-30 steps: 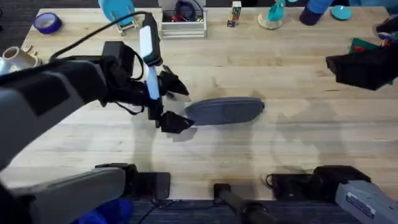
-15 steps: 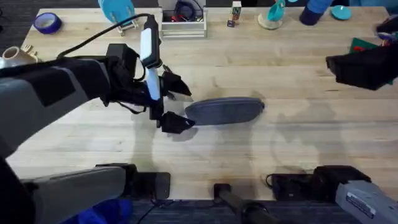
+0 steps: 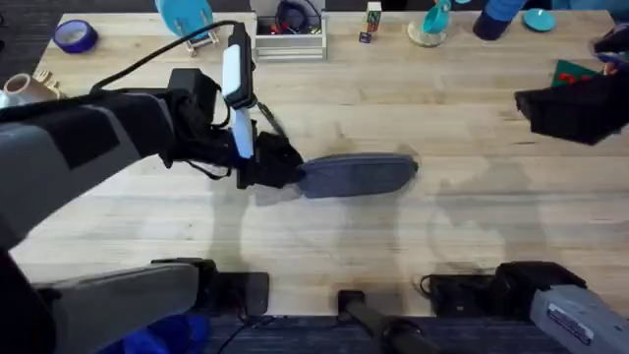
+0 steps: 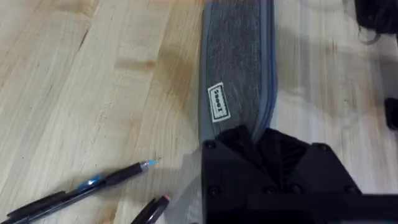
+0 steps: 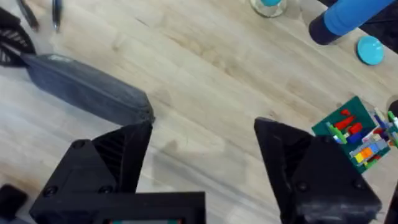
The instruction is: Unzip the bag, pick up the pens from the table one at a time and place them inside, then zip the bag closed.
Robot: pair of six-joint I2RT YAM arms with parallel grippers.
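From overhead, the left gripper (image 3: 285, 169), which half a second ago stood spread wide just off the bag's end, has now drawn its fingers together on that end of the bag (image 3: 356, 175); the two dark tips that framed the end now meet over it. That suggests the unzipping step is starting: the arm is either pinning the bag or catching the zipper pull, though the pull itself is too small to make out. The bag lies flat near the middle of the table (image 3: 442, 256), lengthwise across it and apparently still zipped. The right gripper (image 3: 575, 106) hangs well apart at the table's far right, touching nothing. In the left wrist view, the gripper (image 4: 264, 140) sits clamped on the narrow end of the bag (image 4: 236, 68), whose grey fabric and small label run away from the fingers; two pens (image 4: 81, 190) lie on the bare table (image 4: 93, 81) just beside that end, not yet picked up, one tipped blue and one red. In the right wrist view, the gripper (image 5: 202, 146) is spread open over bare table (image 5: 211, 62), with the bag (image 5: 87, 93) lying off to one side and its near end close to one finger but not between them.
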